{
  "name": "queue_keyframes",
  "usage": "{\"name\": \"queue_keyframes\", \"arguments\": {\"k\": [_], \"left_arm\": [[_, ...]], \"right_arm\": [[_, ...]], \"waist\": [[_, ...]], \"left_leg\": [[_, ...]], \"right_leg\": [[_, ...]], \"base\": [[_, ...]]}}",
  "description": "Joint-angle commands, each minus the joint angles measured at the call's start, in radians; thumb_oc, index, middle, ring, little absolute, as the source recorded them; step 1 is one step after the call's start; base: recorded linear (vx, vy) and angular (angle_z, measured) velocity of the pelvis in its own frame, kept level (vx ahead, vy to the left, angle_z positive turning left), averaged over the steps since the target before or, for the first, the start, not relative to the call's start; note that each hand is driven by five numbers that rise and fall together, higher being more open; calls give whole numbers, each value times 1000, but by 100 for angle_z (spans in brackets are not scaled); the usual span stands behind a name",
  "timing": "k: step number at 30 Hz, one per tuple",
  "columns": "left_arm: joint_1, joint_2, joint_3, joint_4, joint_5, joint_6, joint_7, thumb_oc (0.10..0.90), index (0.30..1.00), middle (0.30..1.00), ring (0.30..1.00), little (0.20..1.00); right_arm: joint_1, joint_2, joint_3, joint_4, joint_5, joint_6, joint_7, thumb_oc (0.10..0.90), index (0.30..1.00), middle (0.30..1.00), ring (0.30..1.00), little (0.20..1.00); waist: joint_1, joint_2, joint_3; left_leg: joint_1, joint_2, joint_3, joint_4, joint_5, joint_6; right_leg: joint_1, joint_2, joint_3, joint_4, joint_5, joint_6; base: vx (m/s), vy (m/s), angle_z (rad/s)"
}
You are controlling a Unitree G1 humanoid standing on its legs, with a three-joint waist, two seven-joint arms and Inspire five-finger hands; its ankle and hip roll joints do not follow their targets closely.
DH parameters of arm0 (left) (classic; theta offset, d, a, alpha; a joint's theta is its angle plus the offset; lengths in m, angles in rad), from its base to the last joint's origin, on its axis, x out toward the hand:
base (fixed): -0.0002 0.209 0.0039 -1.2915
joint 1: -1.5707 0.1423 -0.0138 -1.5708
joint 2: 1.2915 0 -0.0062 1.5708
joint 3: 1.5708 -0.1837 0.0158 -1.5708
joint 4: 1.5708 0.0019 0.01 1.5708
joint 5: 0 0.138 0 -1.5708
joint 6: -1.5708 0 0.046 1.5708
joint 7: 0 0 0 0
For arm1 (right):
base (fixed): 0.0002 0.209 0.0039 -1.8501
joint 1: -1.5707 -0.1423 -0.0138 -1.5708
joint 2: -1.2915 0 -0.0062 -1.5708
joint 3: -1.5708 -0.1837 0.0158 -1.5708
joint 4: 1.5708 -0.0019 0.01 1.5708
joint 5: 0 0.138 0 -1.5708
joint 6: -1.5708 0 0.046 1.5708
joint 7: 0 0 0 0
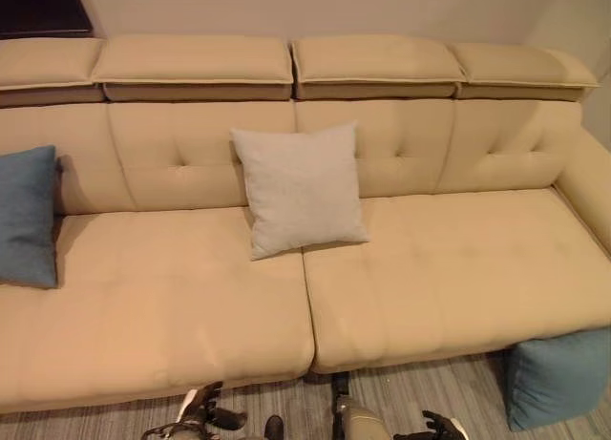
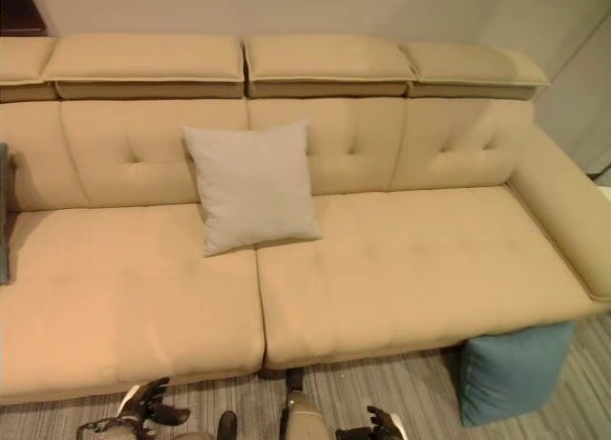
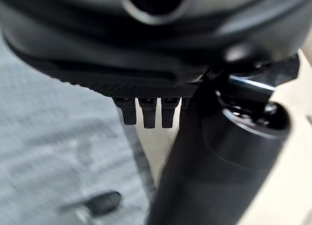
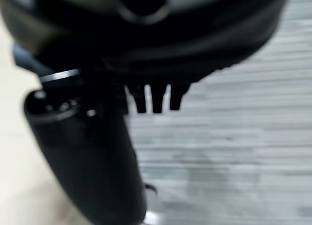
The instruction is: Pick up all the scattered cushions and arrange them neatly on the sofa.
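The grey cushion [image 1: 300,190], square and plain, stood near upright at the middle of the beige sofa [image 1: 449,278], leaning on the backrest with its lower edge across the seam between the two seat pads. A blue cushion [image 1: 27,216] stood on edge at the sofa's left end. A second, teal cushion [image 1: 557,375] stood on the striped floor [image 1: 410,397], against the sofa's front right corner. The left hand [image 1: 200,407] and the right hand [image 1: 441,426] hung low before the sofa, fingers relaxed, holding nothing.

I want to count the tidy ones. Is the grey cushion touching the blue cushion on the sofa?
Apart. The left eye view shows the grey cushion mid-sofa and the blue cushion at the far left end, with bare sofa seat between them.
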State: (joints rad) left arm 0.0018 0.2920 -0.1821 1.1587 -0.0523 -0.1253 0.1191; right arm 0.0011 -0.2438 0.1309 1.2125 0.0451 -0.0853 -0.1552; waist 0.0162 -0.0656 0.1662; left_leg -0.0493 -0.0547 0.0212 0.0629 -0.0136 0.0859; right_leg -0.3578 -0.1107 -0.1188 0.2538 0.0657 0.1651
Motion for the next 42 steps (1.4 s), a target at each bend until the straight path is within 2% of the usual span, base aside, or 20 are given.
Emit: {"name": "queue_keyframes", "arguments": {"k": [1,2,5,9,11,12,19,20,21,23,24,26,27,30,33,37,39,40,42], "left_arm": [[-14,2,22,0,40,-24,-9,800,900,900,900,900],[-11,2,23,0,35,-20,-11,800,900,900,900,900],[-14,1,26,-11,22,-20,-12,800,900,900,900,900],[-19,2,23,-29,9,-23,-6,800,900,900,900,900],[-23,-3,20,-31,8,-23,-4,800,900,900,900,900],[-38,-10,9,-31,2,-22,-1,800,900,900,900,900],[-60,-37,-30,-34,15,-15,-7,800,900,900,900,900],[-59,-42,-38,-34,18,-14,-6,800,900,900,900,900],[-62,-57,-52,-30,11,-15,-1,800,900,900,900,900],[-67,-64,-57,-24,4,-15,2,800,900,900,900,900],[-67,-64,-57,-23,4,-16,2,800,900,900,900,900],[-79,-71,-69,-17,5,-17,5,800,900,900,900,900],[-80,-73,-71,-16,9,-17,6,800,900,900,900,900],[-85,-78,-75,-7,20,-13,5,800,900,900,900,900],[-98,-73,-93,-14,38,-13,4,800,900,900,900,900],[-113,-61,-106,-28,50,-13,3,800,900,900,900,900],[-128,-41,-108,-38,58,-12,6,800,900,900,900,900],[-128,-41,-108,-38,58,-12,6,800,900,900,900,900],[-117,-25,-95,-33,64,-7,6,800,900,900,900,900]], "right_arm": [[-48,-90,0,-36,-6,-30,-24,800,900,900,900,900],[-41,-88,-3,-22,-5,-28,-22,800,900,900,900,900],[-40,-84,0,-8,-11,-27,-21,800,900,900,900,900],[-51,-77,8,-17,-15,-22,-26,800,900,900,900,900],[-55,-75,17,-16,-14,-20,-28,800,900,900,900,900],[-62,-76,20,-16,-7,-20,-32,800,900,900,900,900],[-42,-88,10,1,8,-24,-41,800,900,900,900,900],[-40,-88,10,7,8,-23,-42,800,900,900,900,900],[-33,-92,9,22,10,-24,-50,800,900,900,900,900],[-35,-94,12,31,7,-21,-53,800,900,900,900,900],[-34,-94,12,31,7,-21,-53,800,900,900,900,900],[-39,-95,17,43,1,-11,-58,800,900,900,900,900],[-38,-95,15,44,1,-9,-57,800,900,900,900,900],[-37,-96,7,43,-2,-4,-55,800,900,900,900,900],[-41,-97,-4,31,5,6,-56,800,900,900,900,900],[-46,-88,-5,19,10,9,-57,800,900,900,900,900],[-60,-78,8,14,-1,11,-60,800,900,900,900,900],[-60,-78,8,14,-1,11,-60,800,900,900,900,900],[-50,-77,17,21,-16,10,-54,800,900,900,900,900]], "waist": [[16,2,7],[27,11,-10],[64,14,-42],[96,-3,-56],[94,-9,-63],[82,-8,-55],[40,3,-28],[41,4,-22],[51,3,-10],[60,0,-10],[61,0,-9],[64,5,-11],[62,9,-14],[53,24,-21],[24,34,-13],[13,31,-1],[29,29,22],[29,29,23],[45,30,19]], "left_leg": [[23,-43,-124,-7,-70,-36],[13,-32,-109,-14,-56,-35],[-17,-15,-69,-14,-39,-39],[-30,-10,-28,-14,-30,-53],[-33,-3,-12,-9,-28,-63],[-45,7,-9,6,-20,-79],[-51,29,-9,59,-19,-105],[-54,30,-23,72,-19,-108],[-66,8,-134,93,-26,-118],[-75,-11,-214,106,-35,-121],[-75,-11,-214,106,-35,-121],[-83,-32,-295,110,-39,-126],[-79,-35,-306,98,-41,-123],[-47,-27,-308,41,-35,-114],[-34,-27,-256,-2,-20,-97],[-36,-19,-197,-25,-13,-83],[-54,-5,-135,-15,-13,-74],[-53,-5,-135,-14,-15,-74],[-55,10,-94,-18,-6,-69]], "right_leg": [[174,20,6,-128,21,-23],[213,20,-2,-87,-23,-36],[299,-5,-55,-76,-73,-40],[363,-20,-87,-153,-75,-33],[378,-9,-78,-206,-79,-34],[373,11,-54,-232,-78,-44],[404,40,-43,-283,-76,-73],[400,43,-37,-278,-76,-77],[386,46,-2,-271,-65,-81],[376,46,26,-274,-52,-77],[377,46,26,-275,-52,-77],[367,47,78,-279,-43,-66],[366,50,97,-281,-42,-62],[354,52,134,-278,-37,-54],[294,36,182,-256,-7,-25],[244,30,206,-246,17,-3],[205,15,116,-195,19,-1],[206,15,117,-193,17,-1],[226,4,-8,-127,-24,-18]], "base": [[-159,24,-20],[-152,-3,-21],[-151,-43,-31],[-95,-95,-56],[-85,-182,-37],[-83,-168,-45],[-61,-108,-3],[-77,-2,-24],[-76,3,-40],[-21,22,-69],[14,38,-94],[47,125,-96],[44,120,-64],[17,184,-74],[-48,280,-83],[-101,142,-87],[-192,122,-107],[-106,45,-117],[-100,72,-58]]}}
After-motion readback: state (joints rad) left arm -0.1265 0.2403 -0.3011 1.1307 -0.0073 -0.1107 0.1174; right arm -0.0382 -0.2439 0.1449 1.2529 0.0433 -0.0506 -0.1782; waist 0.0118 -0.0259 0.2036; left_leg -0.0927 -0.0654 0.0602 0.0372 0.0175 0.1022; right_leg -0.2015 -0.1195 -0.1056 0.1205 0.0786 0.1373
